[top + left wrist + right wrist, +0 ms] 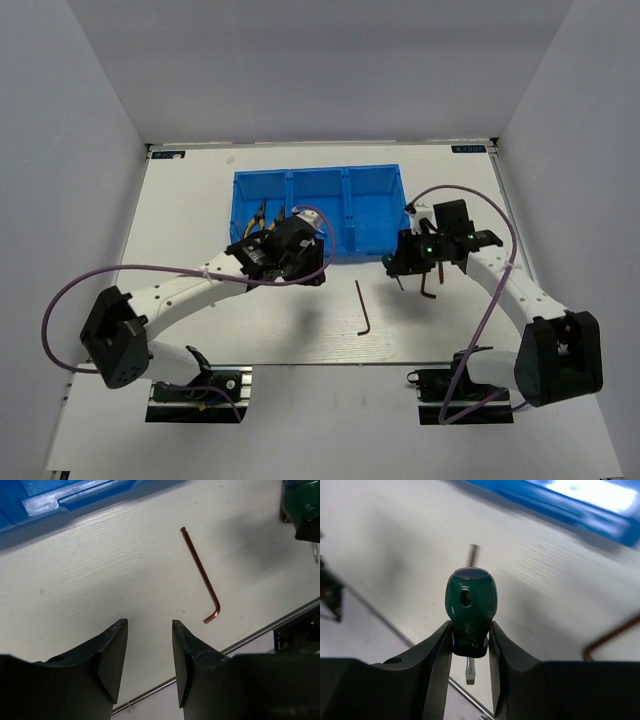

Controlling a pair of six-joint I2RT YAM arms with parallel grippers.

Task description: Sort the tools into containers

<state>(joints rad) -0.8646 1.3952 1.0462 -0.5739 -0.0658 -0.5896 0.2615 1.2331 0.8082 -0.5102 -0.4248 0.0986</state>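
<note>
Surface: white, faintly grained tabletop [190, 220], boxed in by plain white walls [90, 90].
Landmark: wide bright blue plastic tray [372, 210] with three equal rectangular compartments and glossy walls, at the far middle of the tabletop.
Right gripper [470, 627]: black two-finger tool just off the tray's near right corner, clamped on a stubby green-handled screwdriver [470, 597].
Grip: both dark fingers press the narrow black collar under the handle, so the jaws stand part-way apart with the collar filling the gap.
Screwdriver: rounded glossy green handle with a dimpled skin, a hole through its side and a flat dark cap. Its short flat steel blade points back between the fingers.
Left gripper [149, 625]: in front of the tray's middle compartment, fingers apart with bare tabletop showing between them. It holds and touches nothing.
Finger shape: matte black wedges tapering to blunt tips.
First hex key [203, 575]: thin L-shaped metal rod, dark from above and coppery brown up close. It lies flat on the tabletop in front of the tray, well apart from both grippers.
Second hex key [610, 635]: same thin coppery rod, near the right gripper and in front of the tray's right end. Only its bend shows in the wrist view.
Pliers [262, 215]: yellow-orange handles, inside the tray's left compartment, partly hidden behind the left arm.
Cables [60, 300]: purple, looping from each arm.
</note>
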